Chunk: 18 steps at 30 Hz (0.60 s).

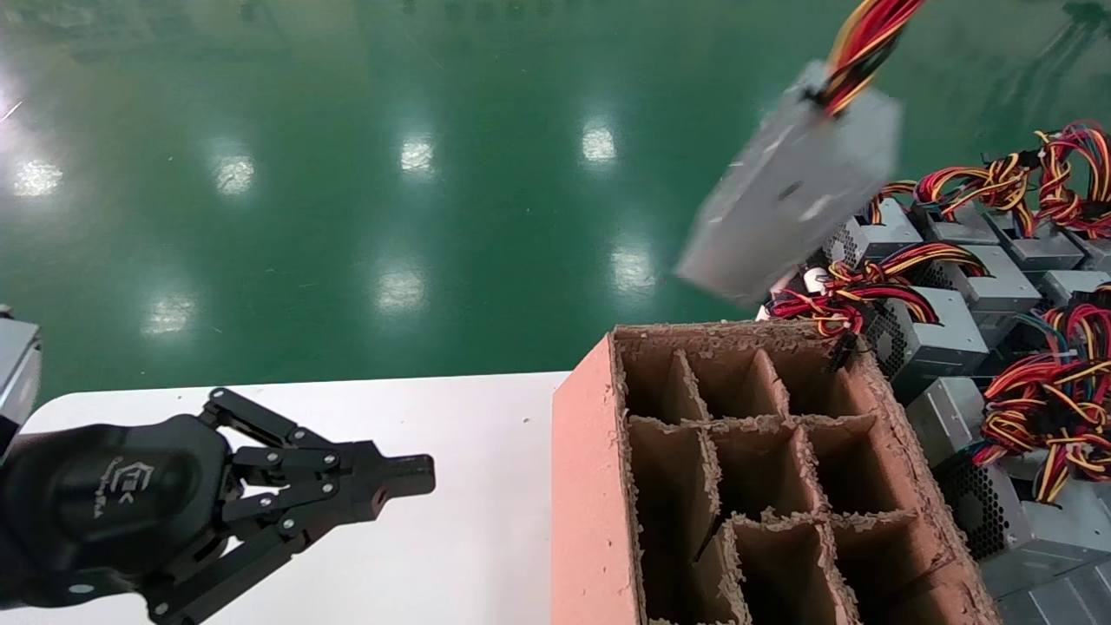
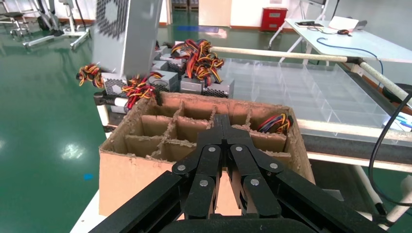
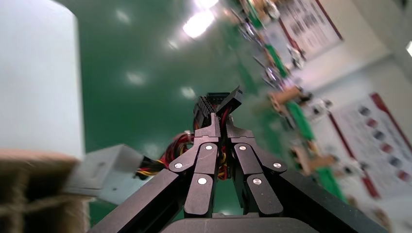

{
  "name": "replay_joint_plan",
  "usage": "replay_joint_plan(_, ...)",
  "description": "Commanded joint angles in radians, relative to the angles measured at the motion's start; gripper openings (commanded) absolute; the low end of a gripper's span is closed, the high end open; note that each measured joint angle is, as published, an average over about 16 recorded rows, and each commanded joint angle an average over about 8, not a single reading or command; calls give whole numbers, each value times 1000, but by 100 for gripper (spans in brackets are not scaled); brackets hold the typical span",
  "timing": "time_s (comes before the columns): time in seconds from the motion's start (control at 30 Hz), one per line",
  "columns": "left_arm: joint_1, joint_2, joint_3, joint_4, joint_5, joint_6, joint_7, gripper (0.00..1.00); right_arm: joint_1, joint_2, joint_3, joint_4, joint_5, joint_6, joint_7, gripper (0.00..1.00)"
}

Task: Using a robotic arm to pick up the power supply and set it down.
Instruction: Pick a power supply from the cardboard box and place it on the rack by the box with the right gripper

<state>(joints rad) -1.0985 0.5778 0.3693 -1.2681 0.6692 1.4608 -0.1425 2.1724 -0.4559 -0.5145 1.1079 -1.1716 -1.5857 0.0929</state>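
Observation:
A grey power supply (image 1: 790, 187) hangs tilted in the air above the far right corner of the divided cardboard box (image 1: 590, 486), dangling from its red, yellow and black cable bundle (image 1: 864, 48). In the right wrist view my right gripper (image 3: 219, 124) is shut on that cable bundle (image 3: 170, 155), and the power supply (image 3: 109, 170) swings below it. The right gripper itself is above the head view's top edge. My left gripper (image 1: 417, 476) rests shut and empty over the white table (image 1: 469, 434), left of the box. The left wrist view shows the hanging power supply (image 2: 126, 36) beyond the box (image 2: 145, 179).
A pile of power supplies (image 1: 981, 295) with tangled cables lies right of and behind the box. One box cell holds coloured cables (image 2: 277, 124). Clear plastic trays (image 2: 301, 82) sit beyond the box. Green floor lies past the table's far edge.

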Motion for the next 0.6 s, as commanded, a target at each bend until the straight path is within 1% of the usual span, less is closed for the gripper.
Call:
replay_joint_plan(0.03, 0, 0, 0, 0, 0, 0, 0, 0, 65, -11, -29, -47, -53, -1, -24, 0)
replay_joint_plan(0.17, 0, 0, 0, 0, 0, 0, 0, 0, 159, 15, -89, -107, -123, -5, -58, 0)
replay_joint_plan(0.33, 0, 0, 0, 0, 0, 0, 0, 0, 274, 72, -157, -142, -195, -5, -84, 0)
replay_joint_plan(0.6, 0, 0, 0, 0, 0, 0, 0, 0, 463, 150, -217, -193, -339, 3, -120, 0)
